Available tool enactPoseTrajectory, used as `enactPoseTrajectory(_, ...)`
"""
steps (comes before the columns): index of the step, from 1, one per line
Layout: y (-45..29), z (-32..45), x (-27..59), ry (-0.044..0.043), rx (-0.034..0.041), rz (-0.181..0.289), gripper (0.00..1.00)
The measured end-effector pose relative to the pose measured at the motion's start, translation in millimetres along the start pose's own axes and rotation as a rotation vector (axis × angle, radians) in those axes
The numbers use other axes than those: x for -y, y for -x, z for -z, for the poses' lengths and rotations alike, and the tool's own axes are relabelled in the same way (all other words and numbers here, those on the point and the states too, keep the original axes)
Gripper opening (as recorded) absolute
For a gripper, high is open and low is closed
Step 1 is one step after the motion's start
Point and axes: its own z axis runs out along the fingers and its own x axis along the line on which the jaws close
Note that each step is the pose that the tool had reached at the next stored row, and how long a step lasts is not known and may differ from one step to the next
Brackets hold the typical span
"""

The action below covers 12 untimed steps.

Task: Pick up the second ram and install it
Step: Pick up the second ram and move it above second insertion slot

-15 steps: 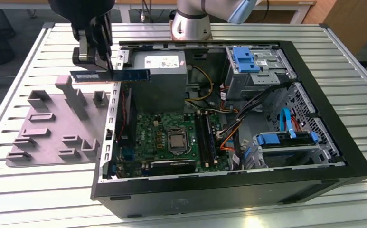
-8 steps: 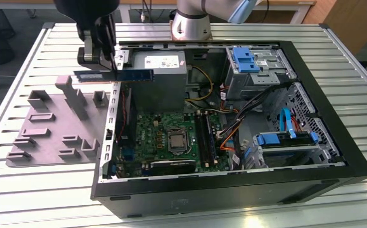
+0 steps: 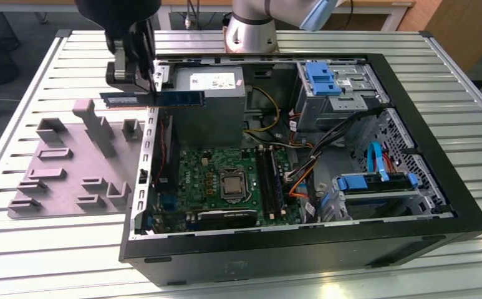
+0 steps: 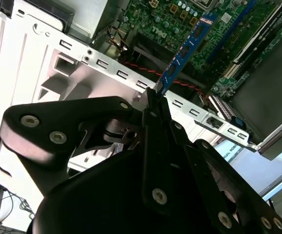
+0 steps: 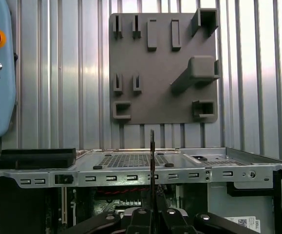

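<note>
Exterior view: pincer (image 3: 151,87) clamped on second ram (image 3: 183,99). Stick held level in air, over open computer case (image 3: 307,249) wall at the exterior view's left (just beside grey power supply (image 3: 211,87)). Grey fixture plate (image 3: 66,162) lies on worktop (image 3: 41,249).

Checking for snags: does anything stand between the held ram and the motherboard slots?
Nothing visible blocks it. The gripper holds the ram above the case rim; the slots lie uncovered inside.
</note>
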Motion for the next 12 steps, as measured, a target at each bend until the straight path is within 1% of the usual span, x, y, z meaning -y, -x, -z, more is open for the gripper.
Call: enactPoseTrajectory(12,0.2,0.1,5.6,-0.0001,0.0001,0.0,0.14)
